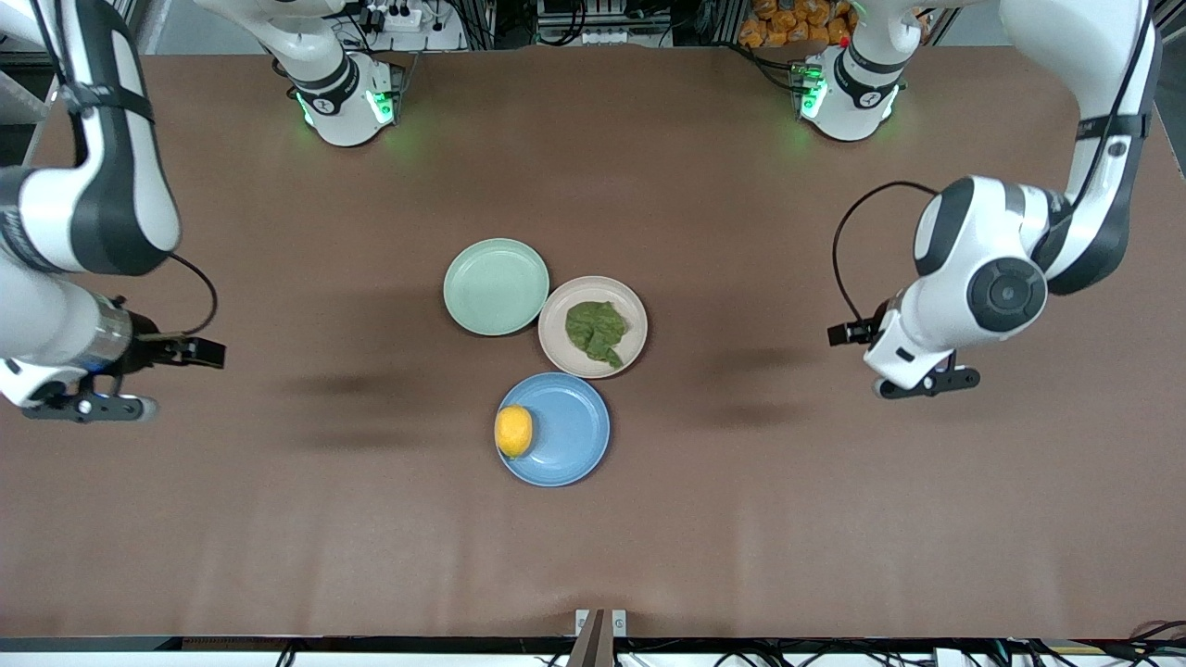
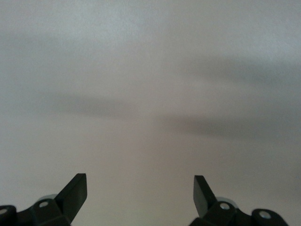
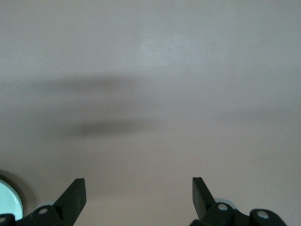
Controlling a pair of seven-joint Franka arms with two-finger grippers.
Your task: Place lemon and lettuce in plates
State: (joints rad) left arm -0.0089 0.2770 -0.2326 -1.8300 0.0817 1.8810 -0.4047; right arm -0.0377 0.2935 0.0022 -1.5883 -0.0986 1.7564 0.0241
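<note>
The yellow-orange lemon [image 1: 513,431] lies in the light blue plate [image 1: 574,435], near its rim toward the right arm's end. The dark green lettuce [image 1: 597,332] lies in the beige-pink plate [image 1: 560,315], which is farther from the front camera and touches the blue plate. My left gripper [image 1: 927,382] is over bare table toward the left arm's end; in the left wrist view [image 2: 140,188] it is open and empty. My right gripper [image 1: 88,406] is over bare table toward the right arm's end; in the right wrist view [image 3: 139,188] it is open and empty.
An empty pale mint-green plate [image 1: 496,286] sits beside the beige-pink plate, toward the right arm's end. A pale round rim [image 3: 7,197] shows at a corner of the right wrist view; I cannot tell which plate it is. Brown tabletop [image 1: 278,519] surrounds the plates.
</note>
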